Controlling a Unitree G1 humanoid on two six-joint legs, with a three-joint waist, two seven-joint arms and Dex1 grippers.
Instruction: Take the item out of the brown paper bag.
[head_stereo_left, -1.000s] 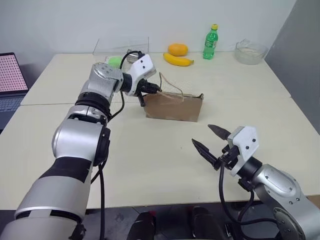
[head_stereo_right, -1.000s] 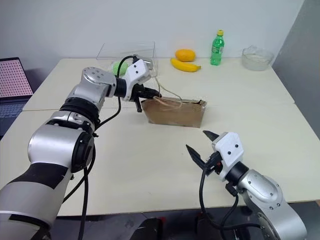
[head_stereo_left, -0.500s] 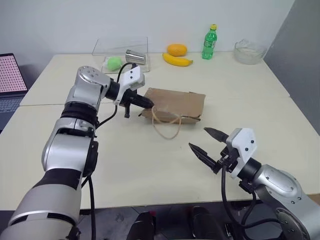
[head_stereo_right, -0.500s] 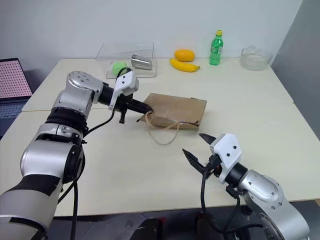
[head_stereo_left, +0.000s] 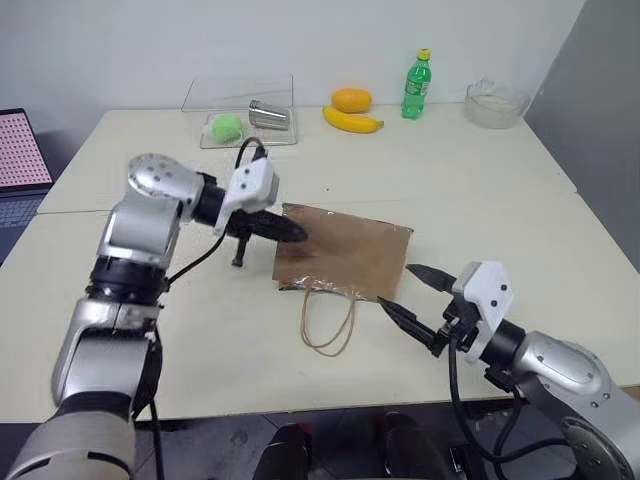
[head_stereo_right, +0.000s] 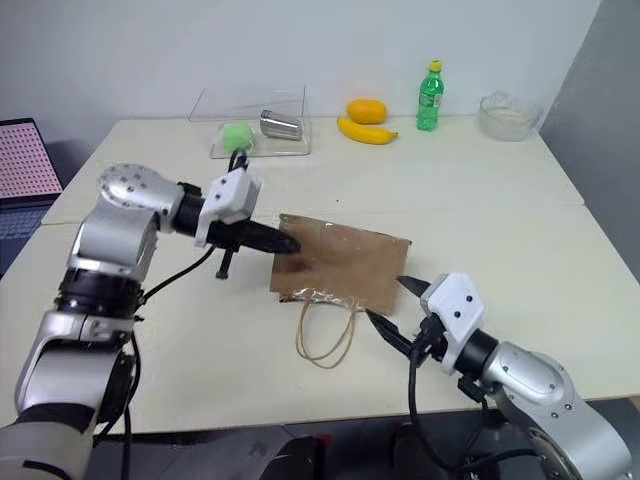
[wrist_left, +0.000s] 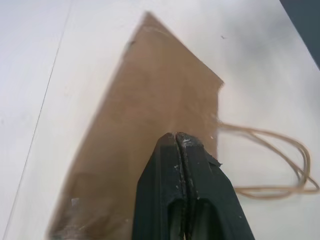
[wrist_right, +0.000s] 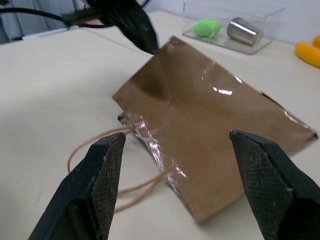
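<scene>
Tipping the brown paper bag (head_stereo_left: 345, 255) looks to be the step in hand: your left gripper (head_stereo_left: 292, 231) has its jaws pressed together above the left part of the bag, holding nothing, while the bag lies on its side with the open mouth toward the near edge of the tabletop (head_stereo_left: 480, 180), with the two loop handles (head_stereo_left: 328, 322) spilled out in front of it. Your right gripper (head_stereo_left: 413, 294) hovers just beside the mouth's right corner with jaws spread wide and nothing between them. You cannot see the item from any view; it is presumably inside the bag, and the creased paper shows no clear bulge to tell you where. To do this well, grip the far left corner and raise it a little so the contents slide toward the mouth rather than lodging in a fold. Keep the right gripper low and level with the opening, ready to meet a small rounded thing that will likely roll once free. Watch the handles: they lie right where the right jaws would travel, and snagging one would drag the whole bag. If nothing slides out, consider a small shake instead of reaching in blind. The banana (head_stereo_left: 350, 120), the green bottle (head_stereo_left: 416, 84) and the clear tray (head_stereo_left: 240, 125) stand well apart at the far side.
</scene>
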